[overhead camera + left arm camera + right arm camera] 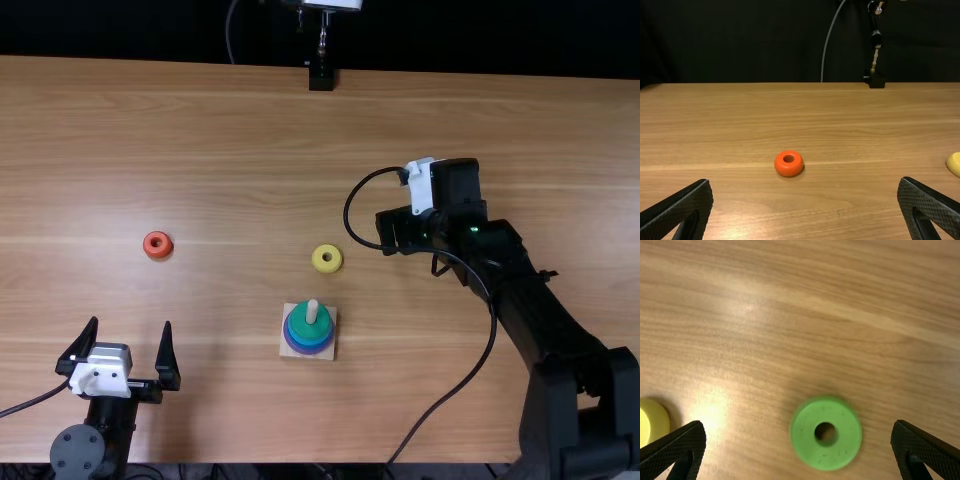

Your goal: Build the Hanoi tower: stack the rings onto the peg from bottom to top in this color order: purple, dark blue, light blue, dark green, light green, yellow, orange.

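Well, both wrist views crop the yellow ring [656, 421].

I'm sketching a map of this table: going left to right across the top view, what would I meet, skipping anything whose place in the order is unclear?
Orange ring → ring stack → right arm
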Available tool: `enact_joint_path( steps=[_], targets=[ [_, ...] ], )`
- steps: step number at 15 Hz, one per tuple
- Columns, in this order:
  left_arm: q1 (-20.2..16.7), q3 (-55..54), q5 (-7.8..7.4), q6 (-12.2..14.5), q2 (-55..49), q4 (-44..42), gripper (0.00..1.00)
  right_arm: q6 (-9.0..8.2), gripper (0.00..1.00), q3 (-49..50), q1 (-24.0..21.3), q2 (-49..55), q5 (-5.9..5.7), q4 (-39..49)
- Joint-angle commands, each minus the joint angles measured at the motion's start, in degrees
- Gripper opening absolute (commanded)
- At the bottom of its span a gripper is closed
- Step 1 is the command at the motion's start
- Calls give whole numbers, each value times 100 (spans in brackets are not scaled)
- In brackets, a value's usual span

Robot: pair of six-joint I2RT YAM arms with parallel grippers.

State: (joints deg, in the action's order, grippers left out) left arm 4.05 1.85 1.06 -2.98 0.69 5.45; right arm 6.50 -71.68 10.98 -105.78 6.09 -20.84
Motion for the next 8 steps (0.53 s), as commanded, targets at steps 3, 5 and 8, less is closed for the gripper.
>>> enact_joint_path(
  steps=[3,5,8],
  targets=[
    [-54,-185,-53,66,-69,24,100,4,100,-197,-26,-303,-113,21],
    [-54,-185,-43,66,-69,24,100,-17,100,-188,-26,-347,-113,21],
    [-54,-185,-43,66,-69,24,100,-39,100,-312,-35,-620,-102,-10]
  ],
)
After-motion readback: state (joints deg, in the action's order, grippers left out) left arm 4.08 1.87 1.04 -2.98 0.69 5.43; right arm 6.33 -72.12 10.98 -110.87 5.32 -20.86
